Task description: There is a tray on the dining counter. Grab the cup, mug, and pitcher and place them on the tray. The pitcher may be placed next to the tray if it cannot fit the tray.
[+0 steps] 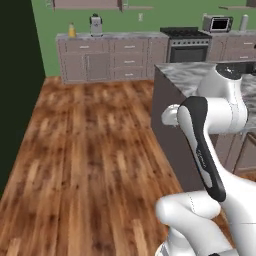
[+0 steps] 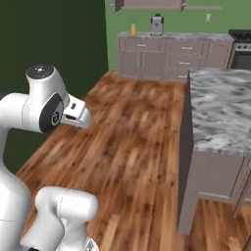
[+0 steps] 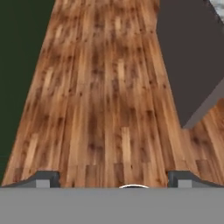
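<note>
One big thing matters most here: the large grey-and-white marble dining counter (image 2: 220, 110), which stands off to the arm's right side. It is long, and its long side runs away from the robot toward the far green wall. Its top looks bare in the part we can see, but for something dark behind the arm, so I cannot tell where the tray, the cup, the mug or the pitcher are; they may sit farther along the counter. Beside the counter, to its left, the wide brown wooden floor (image 1: 95, 150) gives lots of open room to drive. The counter's dark side wall (image 3: 188, 61) and its near corner are the edges to keep away from. The small two-finger gripper (image 3: 113, 178) points down at the floor beside the counter, with its two fingers wide apart and nothing between them. I think the robot should next turn toward the counter.
</note>
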Controlling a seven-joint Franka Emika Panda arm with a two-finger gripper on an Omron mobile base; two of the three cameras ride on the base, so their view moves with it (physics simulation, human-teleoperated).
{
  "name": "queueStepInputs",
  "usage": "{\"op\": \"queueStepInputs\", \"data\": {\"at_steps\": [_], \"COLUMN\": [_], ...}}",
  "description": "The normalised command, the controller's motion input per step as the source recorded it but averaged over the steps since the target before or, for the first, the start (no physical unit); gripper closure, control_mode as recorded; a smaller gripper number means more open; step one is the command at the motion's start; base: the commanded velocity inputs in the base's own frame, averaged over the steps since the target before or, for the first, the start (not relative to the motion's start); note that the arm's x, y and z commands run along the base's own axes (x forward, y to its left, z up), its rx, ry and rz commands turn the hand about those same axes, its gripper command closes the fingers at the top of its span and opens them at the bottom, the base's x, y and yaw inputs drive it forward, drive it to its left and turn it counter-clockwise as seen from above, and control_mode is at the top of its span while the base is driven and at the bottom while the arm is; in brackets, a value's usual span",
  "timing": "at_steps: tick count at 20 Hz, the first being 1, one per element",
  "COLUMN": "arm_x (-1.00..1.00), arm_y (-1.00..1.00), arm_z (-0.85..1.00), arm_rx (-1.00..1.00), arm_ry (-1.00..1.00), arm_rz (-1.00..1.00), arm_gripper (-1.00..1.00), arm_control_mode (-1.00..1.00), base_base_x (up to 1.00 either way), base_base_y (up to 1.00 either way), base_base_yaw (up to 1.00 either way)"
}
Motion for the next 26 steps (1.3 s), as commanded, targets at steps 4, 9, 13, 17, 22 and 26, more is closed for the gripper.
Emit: {"op": "queueStepInputs", "data": {"at_steps": [4,9,13,17,22,26], "arm_x": [0.0,0.0,0.0,0.0,0.0,0.0], "arm_y": [0.0,0.0,0.0,0.0,0.0,0.0], "arm_z": [0.0,0.0,0.0,0.0,0.0,0.0], "arm_rx": [0.0,0.0,0.0,0.0,0.0,0.0], "arm_ry": [0.0,0.0,0.0,0.0,0.0,0.0], "arm_rz": [0.0,0.0,0.0,0.0,0.0,0.0], "arm_gripper": [-1.0,-1.0,-1.0,-1.0,-1.0,-1.0], "arm_control_mode": [1.0,1.0,1.0,1.0,1.0,1.0], "base_base_x": [0.97,1.0,1.0,1.0,1.0,1.0], "base_base_y": [1.0,1.0,0.84,0.36,0.22,0.0], "base_base_yaw": [0.0,-0.05,-0.09,-0.15,-0.15,-0.11]}}
